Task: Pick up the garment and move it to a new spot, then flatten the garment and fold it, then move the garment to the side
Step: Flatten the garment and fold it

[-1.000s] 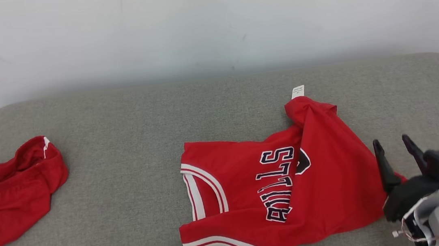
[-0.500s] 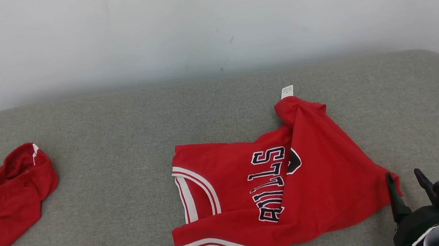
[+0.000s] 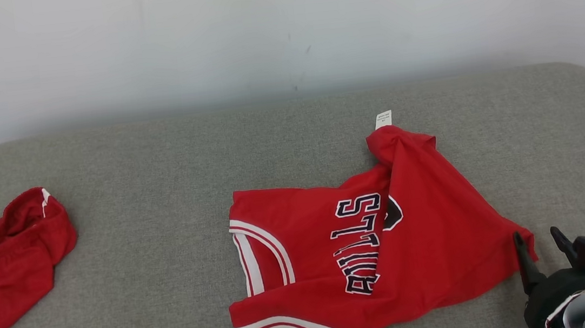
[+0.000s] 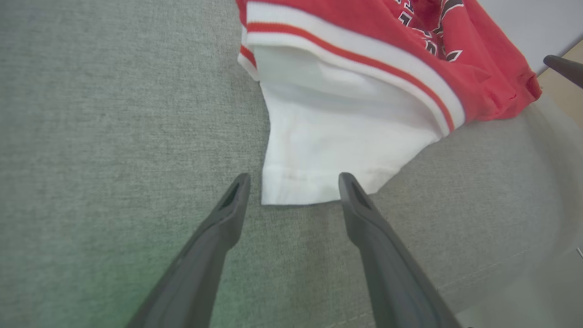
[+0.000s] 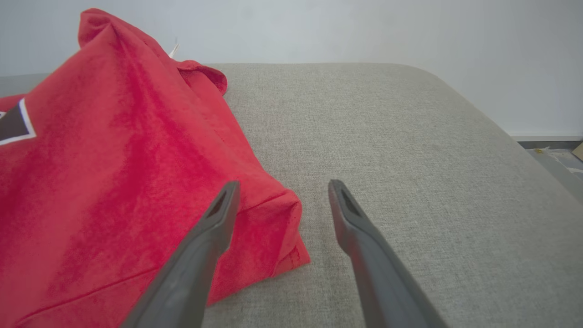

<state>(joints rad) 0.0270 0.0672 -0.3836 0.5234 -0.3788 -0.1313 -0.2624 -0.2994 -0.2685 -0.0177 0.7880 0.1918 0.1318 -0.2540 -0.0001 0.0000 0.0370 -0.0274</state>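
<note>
**lintroller:** ok, where's the jersey sitting?

**foldbot_fan:** The red jersey (image 3: pixel 429 225) is lying rumpled a bit right of the middle of the grey counter (image 3: pixel 162 161), toward the near edge. It's turned sideways: there's a white-striped opening at its left, and the navy-and-white lettering (image 3: pixel 360 244) runs near to far. The right part is flopped over itself in a ridge that climbs to the far side, with a little white tag (image 3: pixel 383 119) poking out at the far tip. On the near side a white panel (image 4: pixel 328 136) sticks out from under the striped edge.

**lintroller:** and the claws? got hold of anything?

**foldbot_fan:** Nope. The right claw (image 3: pixel 536 235) is parked at the jersey's near-right corner with its fingers spread wide. From its wrist cam the corner lies between the fingers, with mostly red cloth in the gap. Can't tell if the left finger actually touches the cloth. The left claw (image 4: pixel 294 178) is spread wide too, at the near edge, with its tips pointing at the hem of the white panel and nothing pinched.

**lintroller:** anything else on there?

**foldbot_fan:** A bunched pair of red shorts (image 3: pixel 9 264) with white trim, way over at the left end, well apart from the jersey. There's a plain pale wall (image 3: pixel 278 24) behind the counter.
</note>
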